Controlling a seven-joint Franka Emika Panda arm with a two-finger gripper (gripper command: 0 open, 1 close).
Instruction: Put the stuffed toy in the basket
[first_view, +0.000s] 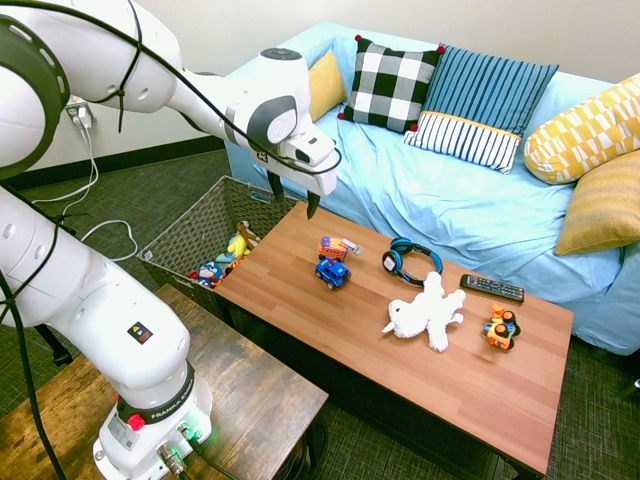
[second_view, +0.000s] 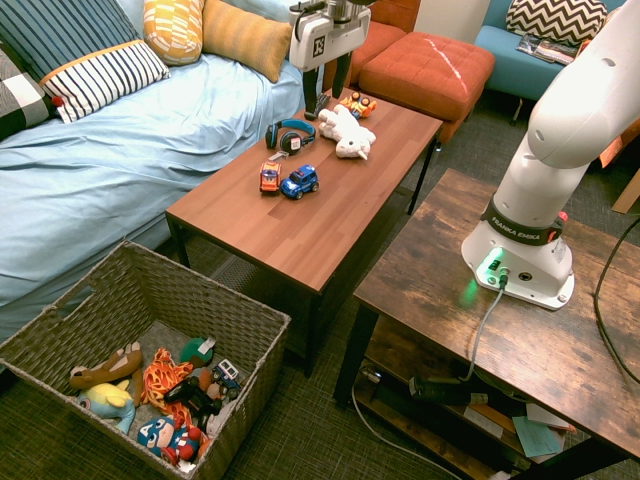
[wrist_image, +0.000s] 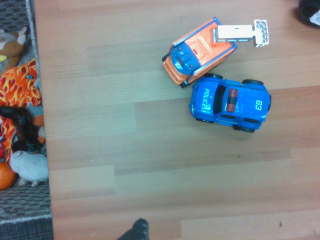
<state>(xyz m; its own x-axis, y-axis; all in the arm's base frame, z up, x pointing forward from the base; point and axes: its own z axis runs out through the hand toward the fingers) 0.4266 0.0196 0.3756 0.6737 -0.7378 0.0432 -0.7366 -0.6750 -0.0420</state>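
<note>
First exterior view
Gripper (first_view: 294, 199): fingers spread apart, holding nothing, pointing down above the table's end nearest the basket.
Stuffed toy (first_view: 426, 314): lies flat on the wooden coffee table (first_view: 330, 345), limbs splayed, well apart from the gripper.
Neighbours: blue headphones (first_view: 410, 260) just beside the toy, black remote (first_view: 492, 288) and an orange toy car (first_view: 501, 327) near it.
Basket (first_view: 190, 232): on the floor against the table's end, with small toys inside.

Second exterior view
Stuffed toy (second_view: 346, 131): at the far part of the table, beside the headphones (second_view: 290, 134).
Basket (second_view: 120, 290): in the foreground, toys heaped in one end.
Gripper (second_view: 331, 88): hangs over the table; its spread is harder to judge here.

Wrist view
Blue police car (wrist_image: 230, 103): touching, or nearly so, an orange truck (wrist_image: 198, 51) on the wood.
Basket (wrist_image: 20, 90): toys showing past the table edge.
</note>
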